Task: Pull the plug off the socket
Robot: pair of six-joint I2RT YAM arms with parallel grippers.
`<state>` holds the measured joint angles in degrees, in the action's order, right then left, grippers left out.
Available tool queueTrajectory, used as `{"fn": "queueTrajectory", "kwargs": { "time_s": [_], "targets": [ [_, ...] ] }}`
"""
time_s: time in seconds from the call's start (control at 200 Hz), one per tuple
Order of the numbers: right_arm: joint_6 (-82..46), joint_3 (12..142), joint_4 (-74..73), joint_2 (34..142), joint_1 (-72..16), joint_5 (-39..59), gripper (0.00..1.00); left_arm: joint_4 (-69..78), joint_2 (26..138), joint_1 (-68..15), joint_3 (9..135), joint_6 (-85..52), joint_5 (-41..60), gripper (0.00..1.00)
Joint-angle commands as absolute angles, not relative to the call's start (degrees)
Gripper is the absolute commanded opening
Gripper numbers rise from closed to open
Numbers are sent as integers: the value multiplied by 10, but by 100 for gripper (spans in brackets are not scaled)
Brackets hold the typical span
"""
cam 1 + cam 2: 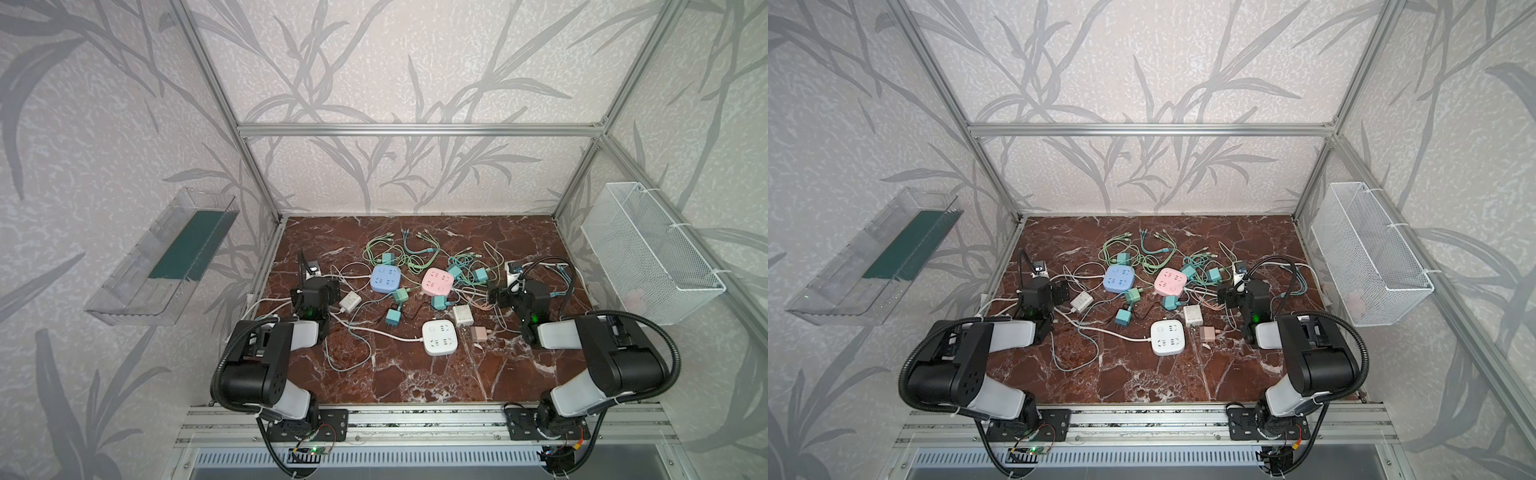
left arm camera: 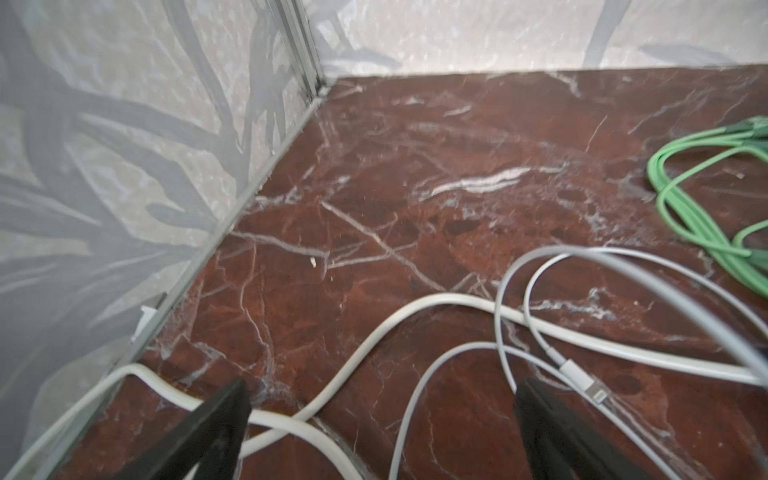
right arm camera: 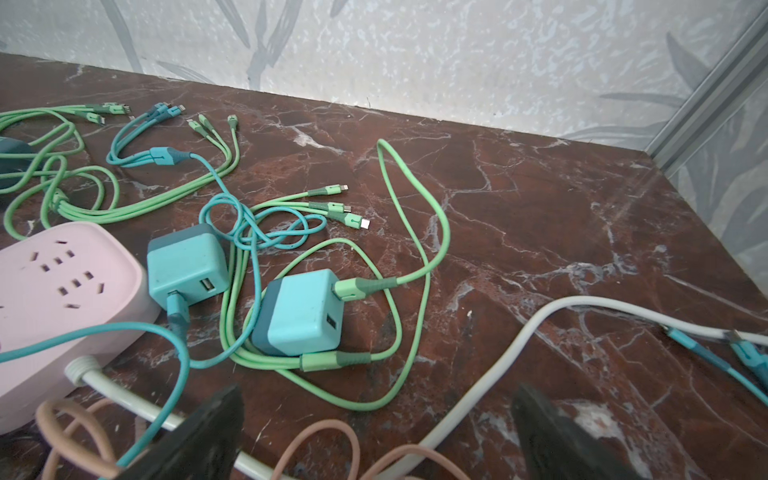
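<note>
Left gripper point(image 2: 388, 424): fingers point(image 2: 220, 428) stood apart, empty, above white cables point(image 2: 449, 298) near the table's point(image 2: 415, 187) left edge.
Right gripper point(image 3: 376, 428): fingers point(image 3: 208, 432) apart, empty — near the plug.
Plug point(image 3: 187, 266): teal block, touched the pink socket point(image 3: 62, 291), mid-table.
Handling: seemed light, hard, smooth — better hold its flat sides, not the cable.

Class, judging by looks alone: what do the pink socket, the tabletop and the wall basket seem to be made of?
Pink socket: likely matte moulded plastic, smooth with rounded edges.
Tabletop: red-brown marble or a marble print, white veins, slight sheen.
Basket: white-coated wire mesh, see-through grid.
</note>
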<state>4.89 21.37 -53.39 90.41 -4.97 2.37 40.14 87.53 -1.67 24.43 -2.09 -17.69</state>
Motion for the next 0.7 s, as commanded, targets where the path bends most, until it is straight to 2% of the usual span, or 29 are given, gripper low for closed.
{"fn": "queueTrajectory", "kwargs": {
  "time_s": [0.0, 0.09, 0.18, 0.27, 0.695],
  "targets": [
    [41, 214, -563, 910, -48, 10, 99, 463, 873, -1, 239, -34, -135, 99],
    [42, 214, -561, 909, -48, 9, 99, 569, 906, 0, 210, -21, -121, 99],
    [41, 215, -561, 909, -48, 9, 99, 506, 887, 0, 224, -30, -123, 99],
    [42, 214, -560, 909, -48, 9, 99, 560, 903, 0, 212, -23, -122, 99],
    [41, 215, -559, 909, -48, 10, 99, 544, 899, 0, 216, -17, -99, 99]
  ]
}}
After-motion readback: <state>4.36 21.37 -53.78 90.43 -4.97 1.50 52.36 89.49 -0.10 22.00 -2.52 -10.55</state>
